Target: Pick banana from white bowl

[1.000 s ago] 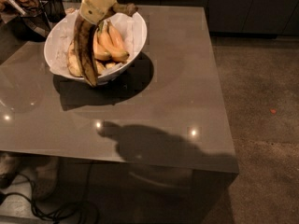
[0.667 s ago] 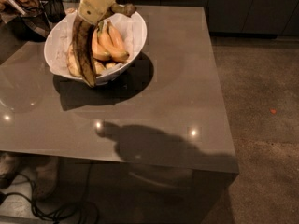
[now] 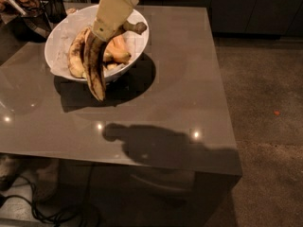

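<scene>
**Gripped near the stem, hanging over the rim**

Closed tight on the banana (image 3: 94, 67) just below its dark stem: the gripper (image 3: 105, 31), up above the white bowl (image 3: 59, 51). Hanging steeply from there, tip down past the bowl's near rim. Alongside in the bowl, shorter yellow fruits (image 3: 116, 51). Underneath, a glossy grey-brown table (image 3: 180, 79) with light spots and shadow. Off right, dim speckled floor (image 3: 265, 103); behind, dark cabinets (image 3: 236, 4).

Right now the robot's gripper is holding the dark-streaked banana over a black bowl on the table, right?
Not quite: the bowl is white, not black. The camera view shows the rest as you said: the gripper holds the dark-streaked banana over that bowl on the table.
</scene>
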### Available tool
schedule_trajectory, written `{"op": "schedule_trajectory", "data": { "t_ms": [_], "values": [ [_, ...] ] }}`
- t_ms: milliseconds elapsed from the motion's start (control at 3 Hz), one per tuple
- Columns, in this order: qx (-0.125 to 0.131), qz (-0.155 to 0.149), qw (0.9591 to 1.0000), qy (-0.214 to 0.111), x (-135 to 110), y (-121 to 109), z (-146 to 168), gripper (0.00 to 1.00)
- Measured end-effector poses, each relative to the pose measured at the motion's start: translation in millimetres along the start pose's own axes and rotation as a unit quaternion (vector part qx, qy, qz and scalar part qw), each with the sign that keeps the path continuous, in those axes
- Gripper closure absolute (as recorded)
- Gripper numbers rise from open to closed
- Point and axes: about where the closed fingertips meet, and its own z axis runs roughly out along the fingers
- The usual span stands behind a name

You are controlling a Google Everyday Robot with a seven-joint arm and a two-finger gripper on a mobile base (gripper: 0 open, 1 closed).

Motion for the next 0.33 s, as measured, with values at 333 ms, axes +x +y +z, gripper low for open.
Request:
{"op": "schedule_trajectory", "data": {
  "t_ms": [333],
  "values": [
    [0.0,0.0,1.0,0.0,0.1,0.2,0.1,1.0]
  ]
}}
